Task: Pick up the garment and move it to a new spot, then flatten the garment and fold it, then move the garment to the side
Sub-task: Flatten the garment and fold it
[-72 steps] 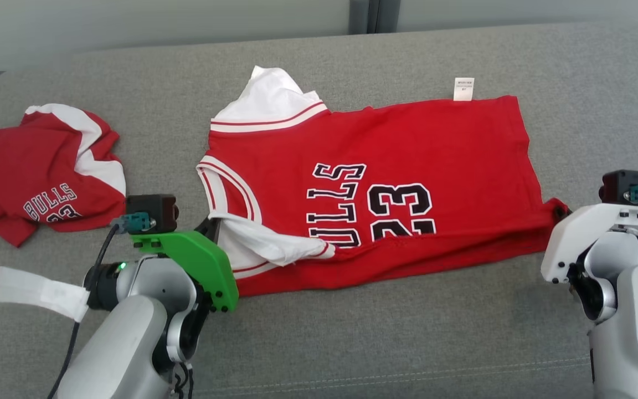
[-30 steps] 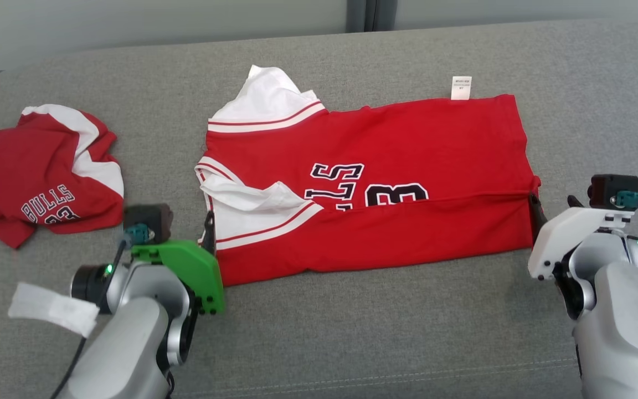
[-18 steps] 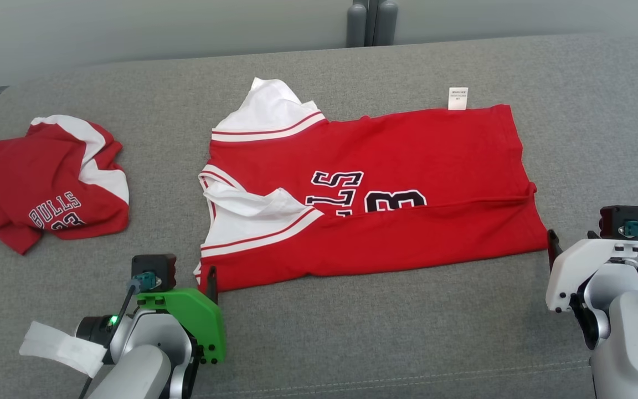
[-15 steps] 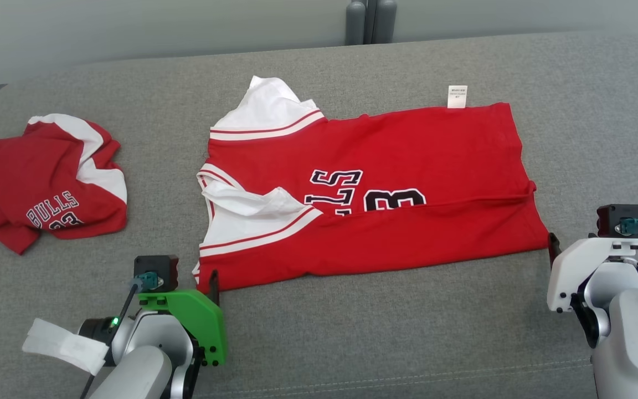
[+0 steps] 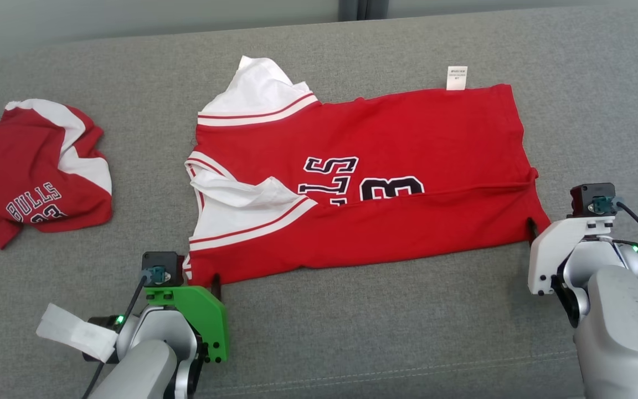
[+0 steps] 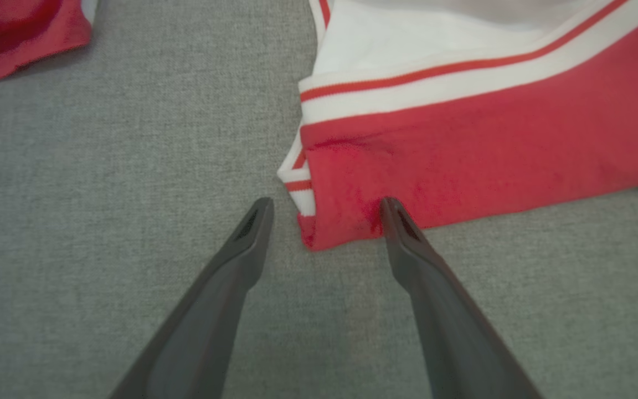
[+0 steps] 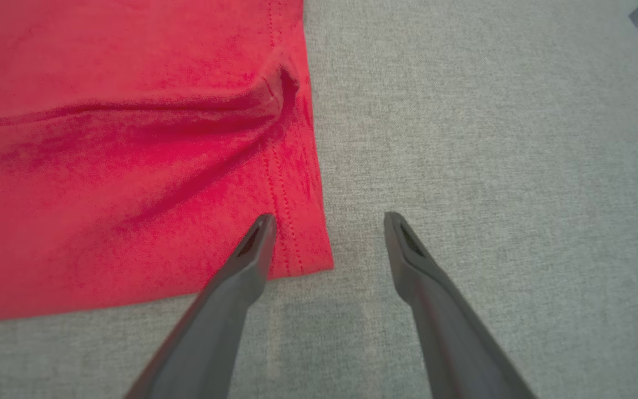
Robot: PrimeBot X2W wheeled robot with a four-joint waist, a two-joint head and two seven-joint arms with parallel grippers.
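Observation:
The garment, a red jersey with white trim and black lettering, lies spread across the middle of the grey cushion. Its near long edge is folded up over the lower half of the print. My left gripper stands open at the near left corner. In the left wrist view the left gripper straddles that corner of the garment, one fingertip touching the red cloth. My right gripper is open at the near right corner. In the right wrist view the right gripper straddles the hem of the garment.
A second red jersey lies crumpled at the cushion's far left, and its edge shows in the left wrist view. A white label sticks out from the garment's far edge. Bare grey cushion runs along the near side.
Both grippers laid the garment's near edge up over the print, let go and drew back to the fold's near corners. The head camera has also shifted.

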